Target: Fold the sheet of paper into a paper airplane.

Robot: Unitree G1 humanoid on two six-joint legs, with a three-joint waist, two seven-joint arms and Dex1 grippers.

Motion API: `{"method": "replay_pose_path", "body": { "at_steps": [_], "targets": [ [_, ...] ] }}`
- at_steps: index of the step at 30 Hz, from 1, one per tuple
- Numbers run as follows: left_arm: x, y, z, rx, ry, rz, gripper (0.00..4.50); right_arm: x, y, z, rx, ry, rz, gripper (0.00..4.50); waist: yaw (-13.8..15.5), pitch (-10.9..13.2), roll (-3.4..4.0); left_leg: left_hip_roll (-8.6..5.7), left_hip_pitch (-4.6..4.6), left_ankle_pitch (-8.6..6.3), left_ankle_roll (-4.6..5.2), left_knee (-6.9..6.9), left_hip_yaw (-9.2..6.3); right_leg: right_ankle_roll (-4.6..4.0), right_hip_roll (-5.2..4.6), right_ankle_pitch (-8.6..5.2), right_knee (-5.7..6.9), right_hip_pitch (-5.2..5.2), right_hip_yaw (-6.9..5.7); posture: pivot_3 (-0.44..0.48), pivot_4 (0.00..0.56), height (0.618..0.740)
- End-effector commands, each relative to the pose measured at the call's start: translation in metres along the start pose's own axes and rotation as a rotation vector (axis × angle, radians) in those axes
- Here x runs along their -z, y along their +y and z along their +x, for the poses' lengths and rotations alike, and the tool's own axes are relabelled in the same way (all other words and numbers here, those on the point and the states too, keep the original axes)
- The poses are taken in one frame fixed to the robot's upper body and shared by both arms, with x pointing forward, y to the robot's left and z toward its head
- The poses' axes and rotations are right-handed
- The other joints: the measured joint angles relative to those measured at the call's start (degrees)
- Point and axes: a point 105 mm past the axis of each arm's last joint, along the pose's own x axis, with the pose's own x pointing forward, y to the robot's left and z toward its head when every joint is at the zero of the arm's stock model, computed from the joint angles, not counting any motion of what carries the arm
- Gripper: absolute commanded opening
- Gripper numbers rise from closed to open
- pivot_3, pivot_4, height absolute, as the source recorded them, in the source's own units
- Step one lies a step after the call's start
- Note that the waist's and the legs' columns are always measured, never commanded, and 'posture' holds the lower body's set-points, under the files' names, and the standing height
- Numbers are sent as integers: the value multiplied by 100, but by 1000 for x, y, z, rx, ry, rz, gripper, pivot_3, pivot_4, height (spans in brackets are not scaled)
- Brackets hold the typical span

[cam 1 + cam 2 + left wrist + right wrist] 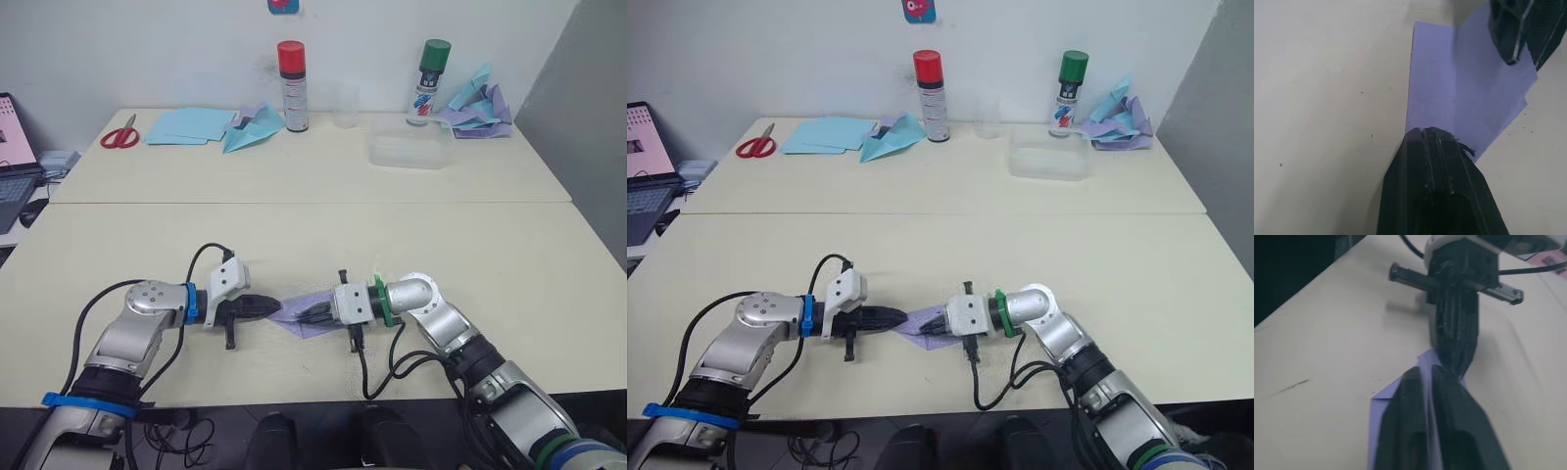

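Observation:
The sheet of paper (299,327) is pale lavender and folded into a small flat piece. It lies on the near table between my two grippers. My left gripper (275,306) points right and is shut on the paper's left edge (1449,88). My right gripper (306,315) points left, facing it. It is closing on the paper, and a lavender strip (1382,401) shows between its fingers. The two sets of fingertips nearly meet over the sheet. The paper airplane is on the far table.
On the far table are red scissors (120,136), light blue sheets (186,125), a light blue plane (250,130) and a red-capped can (293,86). A green-capped can (428,82), a clear box (411,151) and a heap of paper planes (477,111) stand there too. A laptop (10,166) sits far left.

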Motion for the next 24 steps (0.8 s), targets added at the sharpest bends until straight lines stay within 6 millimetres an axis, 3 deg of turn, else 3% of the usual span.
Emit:
{"method": "replay_pose_path", "body": {
  "at_steps": [1,8,14,18,21,24],
  "targets": [
    [10,1,2,7,59,4,0,-11,0,-3,-26,-38,31,27,5,0,0,0,1,0,0,0,0,0,0,0,1,0,0,0,150,740],
    [1,5,12,31,31,73,0,-26,5,-7,-48,-86,235,27,20,0,0,0,40,0,0,-1,-6,-17,-3,-12,4,43,0,0,150,740],
    [0,8,15,49,44,95,0,-24,-2,-10,-6,-57,227,27,17,0,0,-3,40,0,0,0,-7,-17,-4,-12,4,44,-2,0,150,740],
    [1,8,15,55,48,96,0,-26,-7,-13,20,-56,110,27,16,0,0,-3,39,0,0,-3,-7,-16,-3,-13,2,43,-2,0,150,740],
    [3,6,14,58,52,93,0,-28,-8,-18,16,-54,-5,622,16,0,0,-3,39,0,0,-4,-7,-16,-3,-13,0,43,-2,0,150,740],
    [4,7,14,57,53,91,0,-21,-4,-18,7,-23,-104,1671,12,0,0,-3,40,0,0,-4,-5,-16,-3,-13,-1,44,-2,0,150,740]
  ]
}}
